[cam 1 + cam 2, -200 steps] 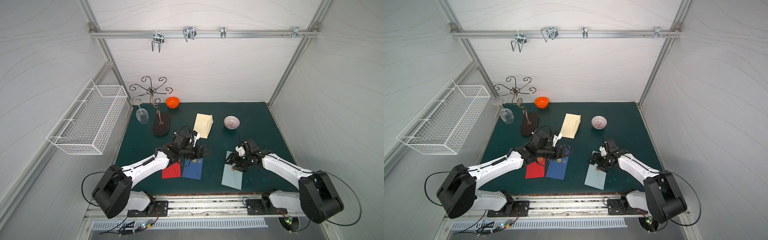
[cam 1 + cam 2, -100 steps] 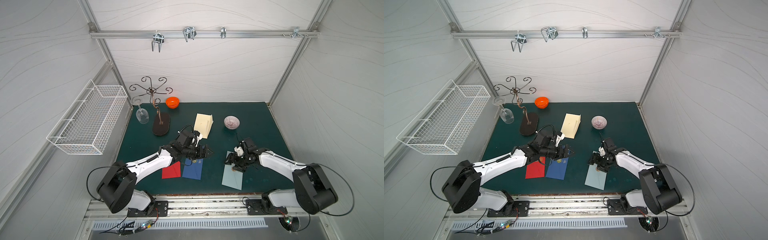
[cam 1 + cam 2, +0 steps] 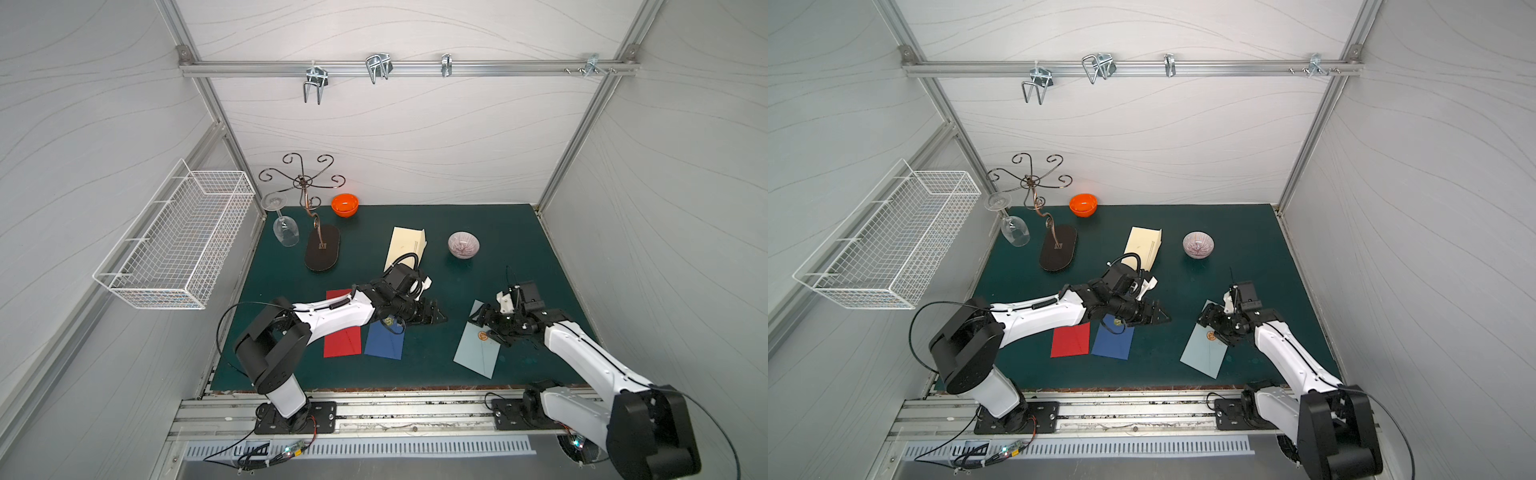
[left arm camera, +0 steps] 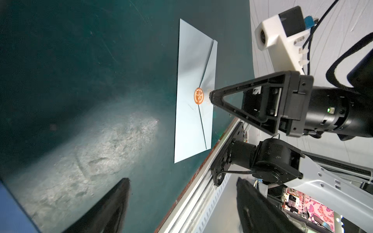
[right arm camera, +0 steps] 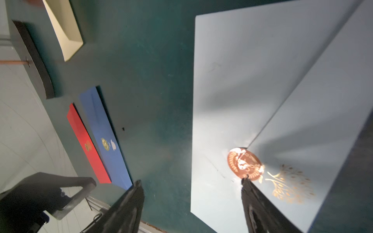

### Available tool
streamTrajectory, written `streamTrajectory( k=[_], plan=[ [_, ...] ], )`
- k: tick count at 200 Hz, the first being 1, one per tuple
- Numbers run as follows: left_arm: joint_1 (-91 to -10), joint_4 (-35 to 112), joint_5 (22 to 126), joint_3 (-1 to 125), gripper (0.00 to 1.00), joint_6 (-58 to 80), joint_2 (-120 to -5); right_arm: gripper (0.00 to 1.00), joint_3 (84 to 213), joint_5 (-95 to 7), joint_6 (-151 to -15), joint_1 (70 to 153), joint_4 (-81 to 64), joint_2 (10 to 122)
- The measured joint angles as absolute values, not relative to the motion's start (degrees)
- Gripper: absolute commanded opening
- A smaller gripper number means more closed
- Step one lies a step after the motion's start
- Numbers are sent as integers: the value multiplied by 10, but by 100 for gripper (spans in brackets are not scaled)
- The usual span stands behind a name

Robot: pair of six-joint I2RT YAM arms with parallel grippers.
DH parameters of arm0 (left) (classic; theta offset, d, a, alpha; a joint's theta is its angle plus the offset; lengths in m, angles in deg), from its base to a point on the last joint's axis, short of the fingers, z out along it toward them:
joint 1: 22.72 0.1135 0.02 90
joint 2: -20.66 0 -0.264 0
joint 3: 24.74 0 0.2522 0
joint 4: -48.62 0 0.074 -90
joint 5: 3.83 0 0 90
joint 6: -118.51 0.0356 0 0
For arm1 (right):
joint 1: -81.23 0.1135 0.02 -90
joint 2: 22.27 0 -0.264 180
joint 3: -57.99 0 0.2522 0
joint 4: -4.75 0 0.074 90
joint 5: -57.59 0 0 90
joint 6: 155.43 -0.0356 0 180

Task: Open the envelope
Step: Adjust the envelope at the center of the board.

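Observation:
The envelope (image 3: 476, 353) is light blue and lies flat on the green mat at the front right, showing in both top views (image 3: 1202, 357). A copper seal (image 5: 244, 163) holds down the tip of its flap. My right gripper (image 5: 191, 180) stands open over it. One fingertip (image 5: 245, 179) touches the seal's edge, while the other hangs over bare mat beside the envelope. My left gripper (image 4: 182, 179) is open and empty, low over the mat. It points at the envelope (image 4: 191, 113) from the left, well short of it.
A dark blue envelope (image 3: 384, 340) and a red envelope (image 3: 343, 336) lie under the left arm. A cream envelope (image 3: 405, 245), a patterned bowl (image 3: 463, 245), an orange bowl (image 3: 345, 205) and a glass stand (image 3: 322, 249) with a hanging wine glass (image 3: 286, 232) are farther back.
My left gripper has slid right, off the dark blue envelope and towards the light blue one, its jaws narrowing a little. The right gripper has also moved right.

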State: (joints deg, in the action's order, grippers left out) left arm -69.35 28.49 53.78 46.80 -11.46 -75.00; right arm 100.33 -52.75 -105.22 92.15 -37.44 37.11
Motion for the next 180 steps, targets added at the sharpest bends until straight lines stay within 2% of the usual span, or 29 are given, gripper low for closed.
streamTrajectory(
  k=[40, 122, 180],
  plan=[
    [-705, 277, 522, 503, 78, -109, -792, 78, 980, -553, -1043, 883, -393, 352],
    [-716, 271, 503, 529, 78, -107, -822, 80, 980, -515, -1044, 845, -441, 362],
    [-716, 264, 504, 529, 77, -107, -822, 80, 981, -546, -1029, 839, -421, 399]
  ],
)
